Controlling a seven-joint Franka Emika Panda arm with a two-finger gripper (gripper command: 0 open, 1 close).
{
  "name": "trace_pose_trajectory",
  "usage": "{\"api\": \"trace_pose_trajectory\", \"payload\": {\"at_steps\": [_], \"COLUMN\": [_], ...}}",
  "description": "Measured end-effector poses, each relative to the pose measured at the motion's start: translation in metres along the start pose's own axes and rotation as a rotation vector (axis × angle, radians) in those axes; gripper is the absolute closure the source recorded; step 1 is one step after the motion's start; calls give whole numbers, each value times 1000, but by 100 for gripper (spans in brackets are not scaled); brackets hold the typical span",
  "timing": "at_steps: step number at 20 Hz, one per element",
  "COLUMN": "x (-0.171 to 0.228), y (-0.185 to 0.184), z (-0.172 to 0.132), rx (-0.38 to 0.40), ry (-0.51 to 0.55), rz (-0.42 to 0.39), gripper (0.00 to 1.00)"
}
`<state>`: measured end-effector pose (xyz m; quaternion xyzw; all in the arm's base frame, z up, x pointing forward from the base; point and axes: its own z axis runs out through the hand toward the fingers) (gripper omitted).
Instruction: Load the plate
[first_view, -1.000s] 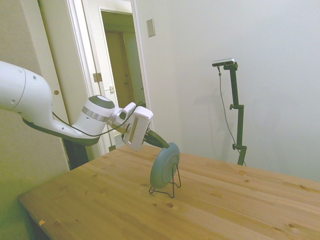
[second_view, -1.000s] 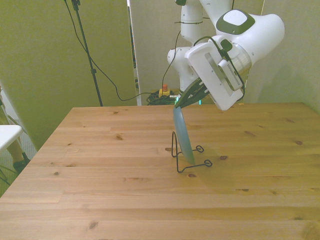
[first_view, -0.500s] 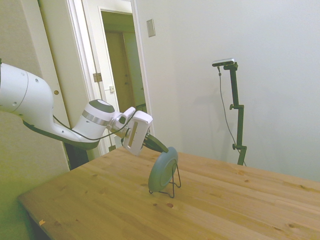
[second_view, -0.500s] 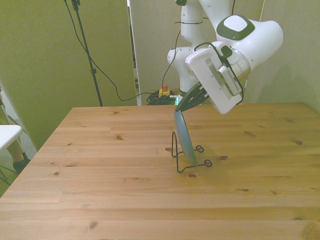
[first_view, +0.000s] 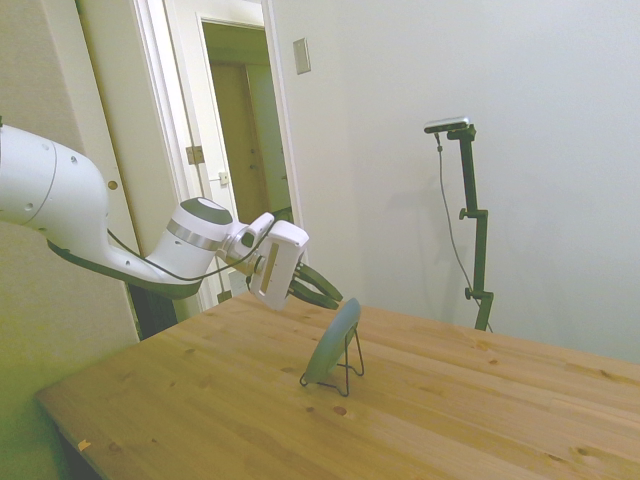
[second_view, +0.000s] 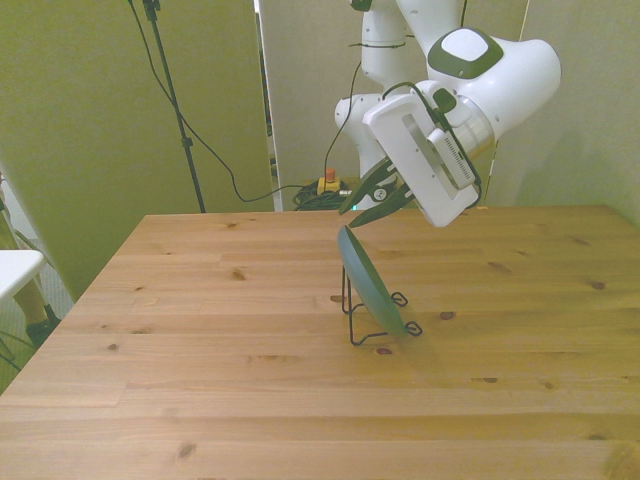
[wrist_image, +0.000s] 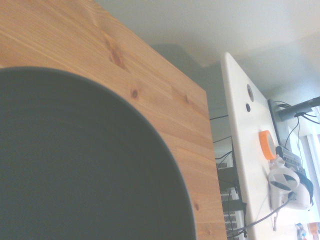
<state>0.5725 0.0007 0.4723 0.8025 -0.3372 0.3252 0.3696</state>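
Observation:
The dark green plate stands on edge in the thin black wire stand near the table's middle, tilted back against the stand's upright. In the front view the plate leans toward the front view's left over the stand. My gripper hovers just above and behind the plate's top rim, open, with nothing between its fingers; in the front view the gripper is a little clear of the rim. The plate's dark face fills much of the wrist view.
The wooden table stretches wide around the stand. A white side table with an orange tape roll shows beyond the table's edge in the wrist view. A white object sits off the front view's left edge.
The gripper was shut on the plate's top rim; it has opened and drawn back slightly. The plate has tipped over to lean on the stand.

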Motion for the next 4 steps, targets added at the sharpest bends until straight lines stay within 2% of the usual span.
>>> {"api": "trace_pose_trajectory", "payload": {"at_steps": [4], "x": [21], "y": [25], "z": [-42], "rx": [133], "ry": [-139], "rz": [73], "gripper": [0]}}
